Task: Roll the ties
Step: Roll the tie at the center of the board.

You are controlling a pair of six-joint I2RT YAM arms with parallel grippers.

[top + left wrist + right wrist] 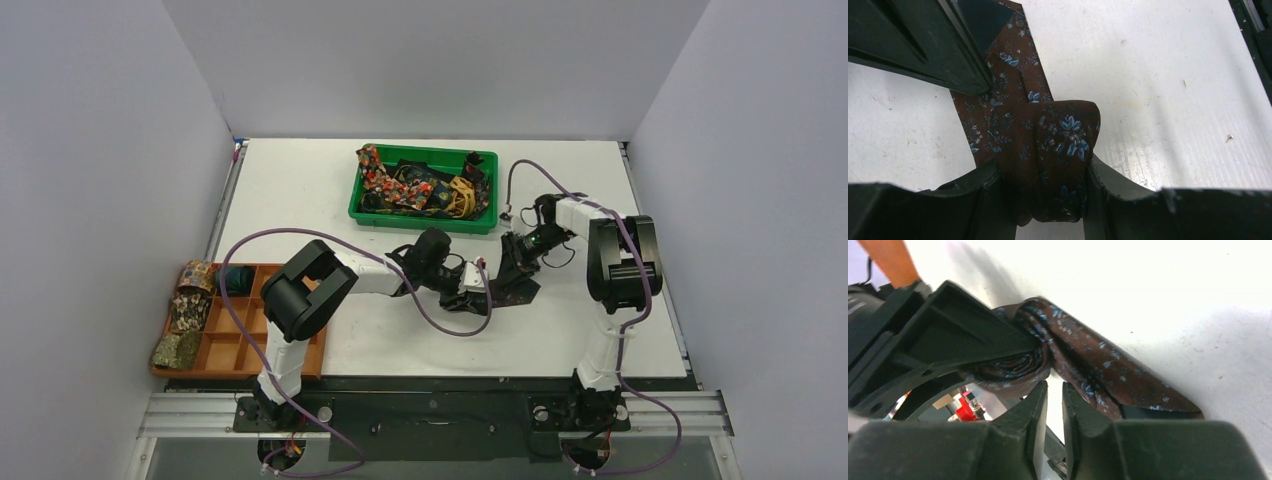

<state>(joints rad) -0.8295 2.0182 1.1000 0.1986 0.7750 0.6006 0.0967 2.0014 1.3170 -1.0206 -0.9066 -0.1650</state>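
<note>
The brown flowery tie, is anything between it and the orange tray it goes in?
Only the left arm's own elbow lies between. The brown tie sits clamped in the left gripper, and the table toward the orange tray shows nothing loose.

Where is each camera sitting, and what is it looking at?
Top external: high behind the arms, looking down on the table, green bin and orange tray; both arms show.
Left wrist: on the left arm, looking down at the brown tie; its left end effector grips the roll.
Right wrist: low on the right arm, facing the roll side-on; its right end effector looks nearly closed.
Both wrist views share the brown tie.
</note>
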